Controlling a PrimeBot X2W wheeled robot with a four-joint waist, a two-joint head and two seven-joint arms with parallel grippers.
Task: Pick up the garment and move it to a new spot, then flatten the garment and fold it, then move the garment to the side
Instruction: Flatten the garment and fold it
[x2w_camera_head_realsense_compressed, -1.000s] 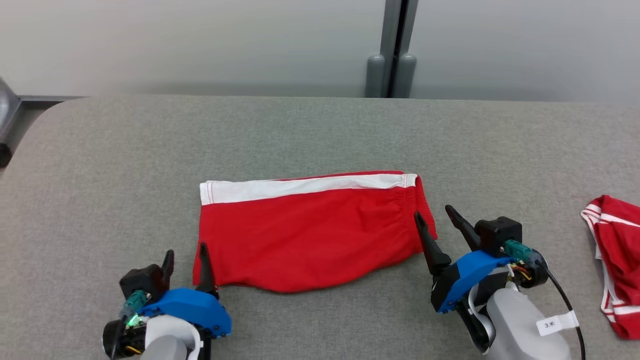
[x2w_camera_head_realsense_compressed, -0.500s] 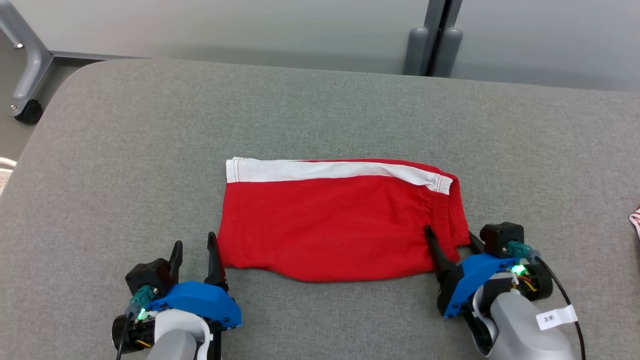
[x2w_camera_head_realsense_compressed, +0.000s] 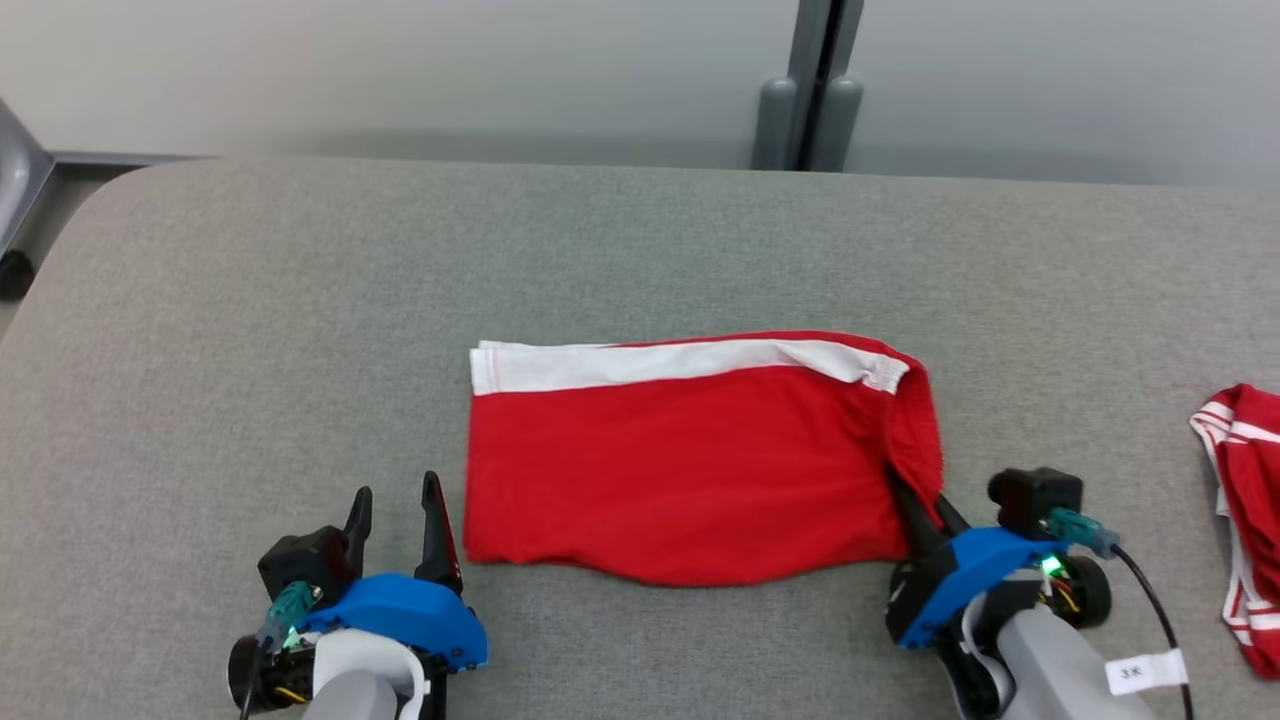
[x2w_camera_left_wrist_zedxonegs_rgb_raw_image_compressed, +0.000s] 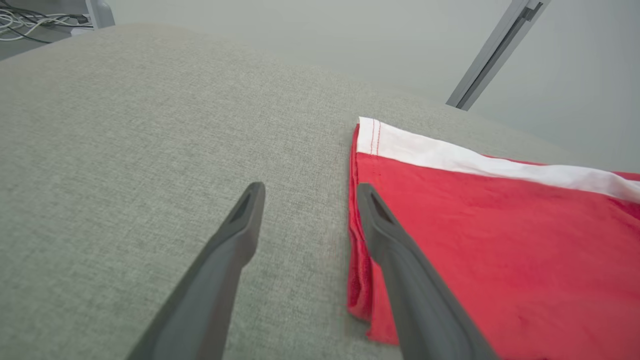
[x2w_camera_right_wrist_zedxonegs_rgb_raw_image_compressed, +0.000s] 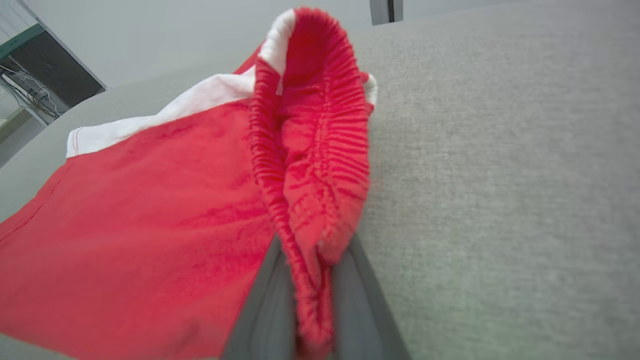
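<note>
Red garment (x2w_camera_head_realsense_compressed: 680, 480), waistband now clamped by the right gripper (x2w_camera_head_realsense_compressed: 918, 495) — apart a second ago — left gripper (x2w_camera_head_realsense_compressed: 396, 487) still spread beside it

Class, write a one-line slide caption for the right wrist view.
Right gripper shut on the elastic edge of the red shorts, the rest lying flat on the grey table.

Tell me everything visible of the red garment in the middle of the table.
The red garment looks like soft knit shorts, lying flat as a rough rectangle on the grey fabric table. A white band runs along its far edge; the gathered elastic waistband at its right end is lifted and pinched in the shut right claw. The open left claw stands beside its near left corner.
</note>
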